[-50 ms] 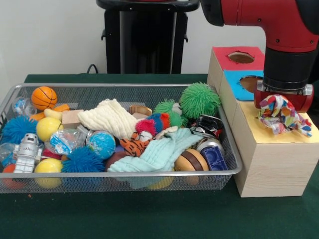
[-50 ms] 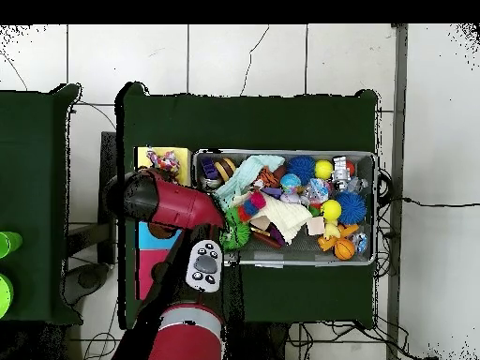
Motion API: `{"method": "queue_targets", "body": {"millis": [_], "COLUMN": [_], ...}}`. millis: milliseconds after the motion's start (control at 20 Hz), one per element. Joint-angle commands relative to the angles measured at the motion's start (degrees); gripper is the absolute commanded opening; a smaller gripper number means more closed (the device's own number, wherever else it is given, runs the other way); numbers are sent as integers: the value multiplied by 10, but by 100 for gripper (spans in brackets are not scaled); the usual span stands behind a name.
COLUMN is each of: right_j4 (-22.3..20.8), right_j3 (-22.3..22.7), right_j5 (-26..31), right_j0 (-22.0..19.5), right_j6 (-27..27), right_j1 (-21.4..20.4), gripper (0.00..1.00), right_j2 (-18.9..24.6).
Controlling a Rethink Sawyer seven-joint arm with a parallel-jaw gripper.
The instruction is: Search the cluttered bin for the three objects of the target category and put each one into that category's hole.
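Bin point(image 1: 119, 88) on desk point(image 1: 149, 214), left of wooden box point(image 1: 269, 164). Multicoloured cloth point(image 1: 282, 115) hangs from pincer point(image 1: 282, 102), held closed on it above yellow section point(image 1: 279, 135) at box's near end.

Release judged best with cloth centred over yellow section's hole; hole not seen here.

Counted in bin, left to right:
- blue spiky balls: two
- yellow balls: two
- pale cloths: two
- green spiky balls: two

Box sections: three.
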Motion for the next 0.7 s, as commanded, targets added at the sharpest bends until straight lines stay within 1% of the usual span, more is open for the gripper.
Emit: {"method": "queue_targets", "body": {"millis": [50,300,550,700], "right_j4": [-9,-10,-11,-15], "right_j3": [127,136,126,121], "right_j5": [59,76,113,118], "right_j0": [18,28,24,24], "right_j6": [129,130,128,123], "right_j1": [51,37,30,26], "gripper": [100,100,100,100], "right_j2": [23,13,-1,-10]}}
